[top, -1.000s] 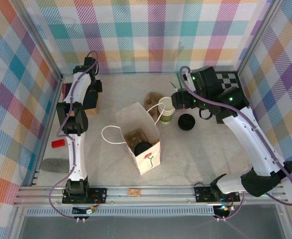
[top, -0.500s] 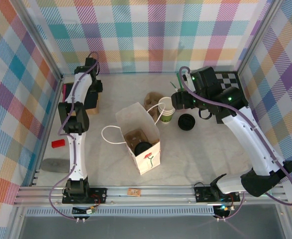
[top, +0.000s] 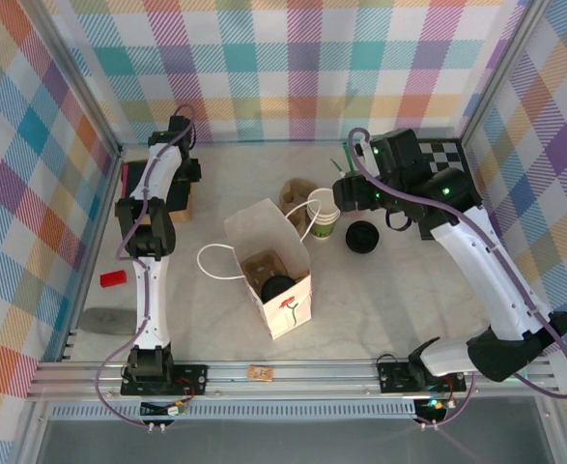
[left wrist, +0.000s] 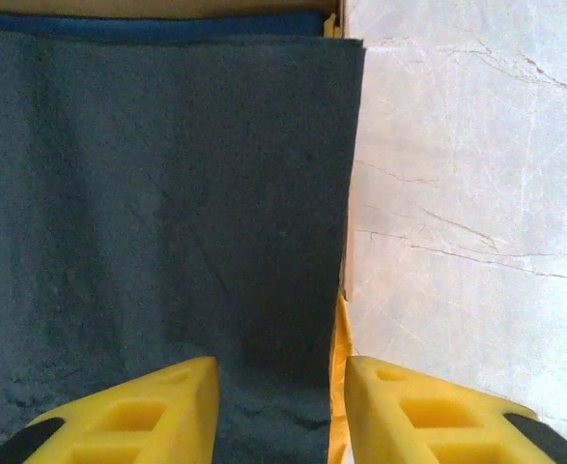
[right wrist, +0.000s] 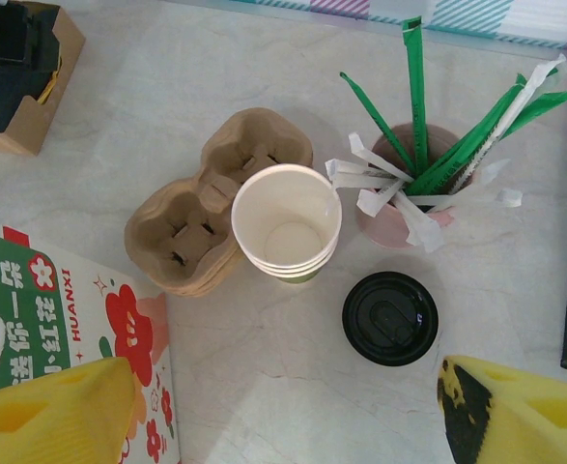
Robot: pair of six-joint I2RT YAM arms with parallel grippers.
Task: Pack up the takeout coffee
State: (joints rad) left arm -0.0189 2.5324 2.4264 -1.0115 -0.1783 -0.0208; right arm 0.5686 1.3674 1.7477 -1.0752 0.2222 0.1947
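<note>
Takeout coffee [top: 277, 286] in cardboard carrier [top: 259, 263] inside open white paper bag [top: 290, 311]

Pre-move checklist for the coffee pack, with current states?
1. Takeout coffee inside the paper bag: ok, its black lid shows in the bag's mouth.
2. Bag upright, mouth open: ok.
3. Left gripper lined up on the dark napkins: ok.
4. Left grip on a napkin: cannot tell.
5. Right gripper open, nothing held: ok.
6. Loose black lid and cup stack untouched by the right gripper: ok.
</note>
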